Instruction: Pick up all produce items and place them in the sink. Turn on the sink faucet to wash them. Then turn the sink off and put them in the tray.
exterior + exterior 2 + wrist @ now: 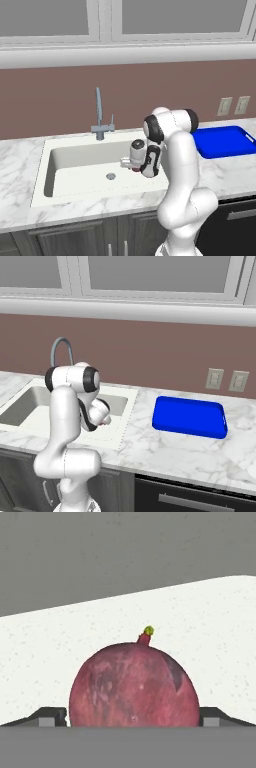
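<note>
Across the marble worktop (20,165) the room is plain: a brown-red back wall, a pale ledge above it, and frosted cabinet doors along the top. Dark cupboard fronts run below the stone. Set into the worktop is the off-white sink (65,160), with its round metal drain (111,176) on the floor of the basin. Behind the sink stands the faucet (100,117), grey and slim, its spout arching high in the right base view. To the right of the sink, on the same stone, lies the blue tray (190,417), and two wall sockets (224,379) sit on the wall behind it.

My arm reaches down over the right part of the basin. My fingers (134,718) are about as far apart as the fruit is wide, one dark tip on each side of it. It is dark red with a short stem and a green tip, and it sits between my fingers against the pale speckled basin floor. Whether my tips press its skin I cannot tell; they stand just beside it.
</note>
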You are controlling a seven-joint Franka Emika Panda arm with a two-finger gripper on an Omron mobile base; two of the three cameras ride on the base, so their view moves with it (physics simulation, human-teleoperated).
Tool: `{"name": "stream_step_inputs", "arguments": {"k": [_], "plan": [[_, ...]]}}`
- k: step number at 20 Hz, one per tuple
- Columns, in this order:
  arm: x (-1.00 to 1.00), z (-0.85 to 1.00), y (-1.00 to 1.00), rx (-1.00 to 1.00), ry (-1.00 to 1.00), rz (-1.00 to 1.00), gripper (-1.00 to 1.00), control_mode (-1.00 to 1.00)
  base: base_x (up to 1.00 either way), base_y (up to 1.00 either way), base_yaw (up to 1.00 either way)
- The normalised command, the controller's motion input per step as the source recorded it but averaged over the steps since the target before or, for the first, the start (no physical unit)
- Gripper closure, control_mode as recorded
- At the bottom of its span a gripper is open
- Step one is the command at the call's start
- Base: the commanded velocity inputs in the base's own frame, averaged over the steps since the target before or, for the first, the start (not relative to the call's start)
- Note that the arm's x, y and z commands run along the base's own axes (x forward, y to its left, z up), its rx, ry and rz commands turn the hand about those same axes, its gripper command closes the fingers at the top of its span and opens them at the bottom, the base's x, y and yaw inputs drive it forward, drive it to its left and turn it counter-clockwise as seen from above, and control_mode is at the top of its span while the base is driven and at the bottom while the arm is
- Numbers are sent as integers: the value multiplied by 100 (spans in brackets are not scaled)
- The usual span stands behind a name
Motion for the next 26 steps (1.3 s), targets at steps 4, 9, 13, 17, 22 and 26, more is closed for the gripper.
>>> {"name": "stream_step_inputs", "arguments": {"k": [4,9,13,17,22,26], "plan": [[4,-27,0,0,-4,0,100,-100,0,0,0],[-1,-16,0,0,2,0,100,-100,0,0,0],[-26,14,-3,1,-7,-1,100,-100,0,0,0],[-54,59,0,0,-13,-2,100,-100,0,0,0],[-48,74,0,0,-9,-1,100,-100,0,0,0],[-42,94,0,0,-2,-1,100,-100,0,0,0]]}}
